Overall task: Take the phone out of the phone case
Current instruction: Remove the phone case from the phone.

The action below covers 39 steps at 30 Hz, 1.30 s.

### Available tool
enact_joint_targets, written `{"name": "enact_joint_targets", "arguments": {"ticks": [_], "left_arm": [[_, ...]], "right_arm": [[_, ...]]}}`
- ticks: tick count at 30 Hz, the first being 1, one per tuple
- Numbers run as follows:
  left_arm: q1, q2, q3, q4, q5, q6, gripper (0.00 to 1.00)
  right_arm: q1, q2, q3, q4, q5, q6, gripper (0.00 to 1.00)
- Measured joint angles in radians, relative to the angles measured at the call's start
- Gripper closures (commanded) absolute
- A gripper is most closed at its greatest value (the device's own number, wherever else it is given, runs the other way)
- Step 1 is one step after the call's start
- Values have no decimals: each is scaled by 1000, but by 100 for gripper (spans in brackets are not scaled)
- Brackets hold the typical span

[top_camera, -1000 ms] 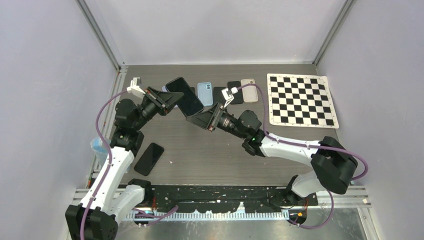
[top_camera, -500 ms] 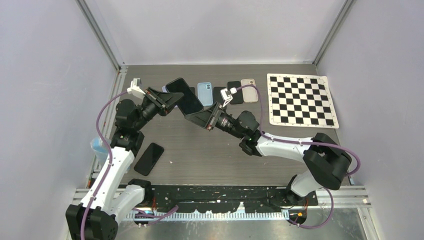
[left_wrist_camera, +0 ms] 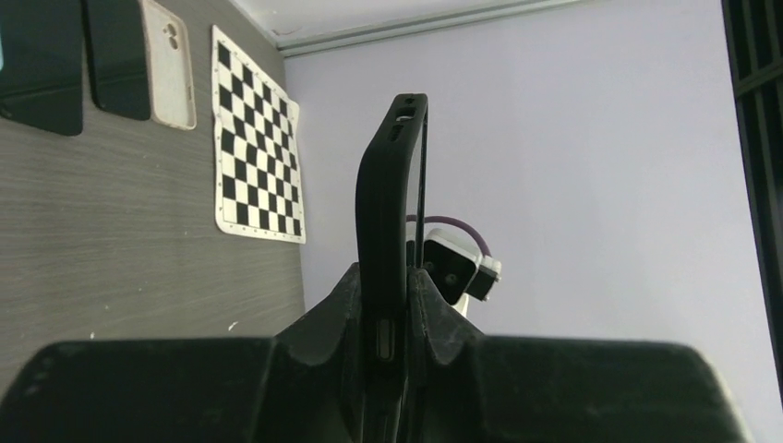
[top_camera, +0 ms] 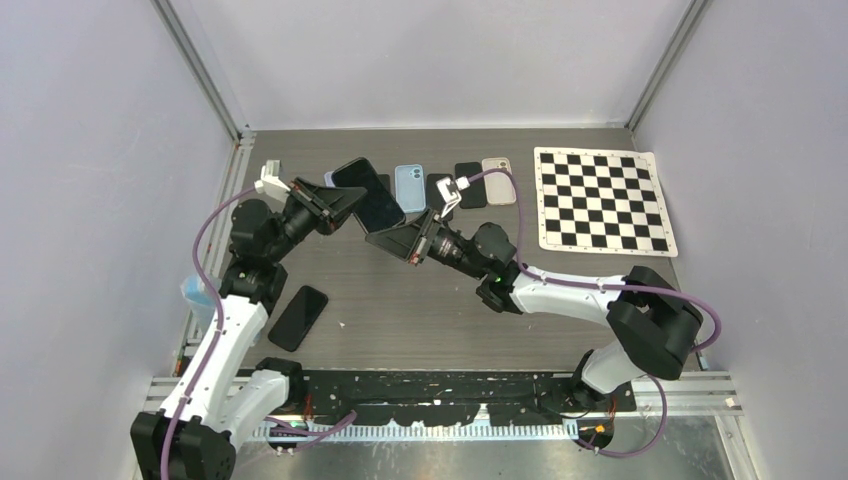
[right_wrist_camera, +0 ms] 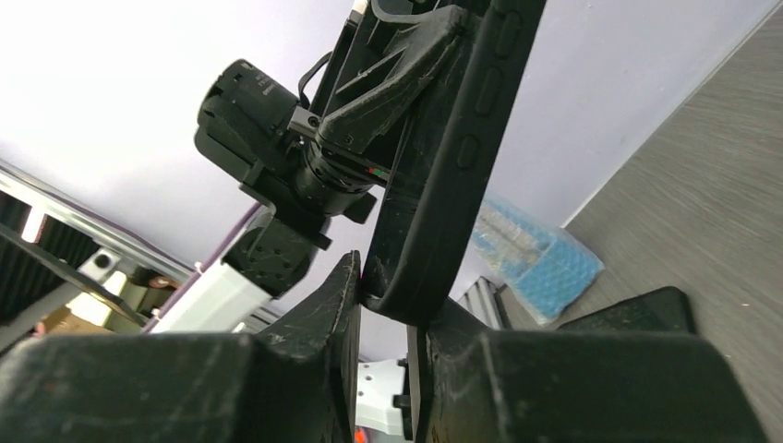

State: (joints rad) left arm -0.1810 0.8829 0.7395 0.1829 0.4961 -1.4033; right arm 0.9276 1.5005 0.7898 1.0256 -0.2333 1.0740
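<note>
Phone (top_camera: 368,192), in its black case (left_wrist_camera: 383,212), is held tilted above the surface (top_camera: 420,300), clamped edge-on at one end by the closed left fingers (left_wrist_camera: 343,303) and at the other by the closed right fingers (right_wrist_camera: 328,314), with a checkerboard (top_camera: 603,200) well apart.

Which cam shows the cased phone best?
Top external: the cased phone shows its whole face, held aloft between left claw and right claw. Left wrist sees only its thin edge; right wrist, a close-up of one buttoned side.
</note>
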Motion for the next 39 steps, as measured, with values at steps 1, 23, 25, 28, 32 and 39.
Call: {"name": "enact_joint_targets", "arguments": {"ticks": [1,23,25,28,32,39], "left_arm": [[1,0,3,-29,-3,-4,100],[11,75,13,-106,47,-81,100],[9,81,21,-139,43,-78,100],[6,90,23,-179,44,-59,100],[7,93,24,-211,43,-34,100],[37,91,52,-272,28,77,100]], "right_arm": [[0,0,0,-7,-3,-23,99],[-13,-69,69,-335,-148,-522,91],[-10,-69,72,-426,-168,-606,86],[-8,-69,68,-491,-179,-653,80],[-13,-71,54,-504,-181,-657,64],[-31,-145,-14,-519,-177,-620,38]]}}
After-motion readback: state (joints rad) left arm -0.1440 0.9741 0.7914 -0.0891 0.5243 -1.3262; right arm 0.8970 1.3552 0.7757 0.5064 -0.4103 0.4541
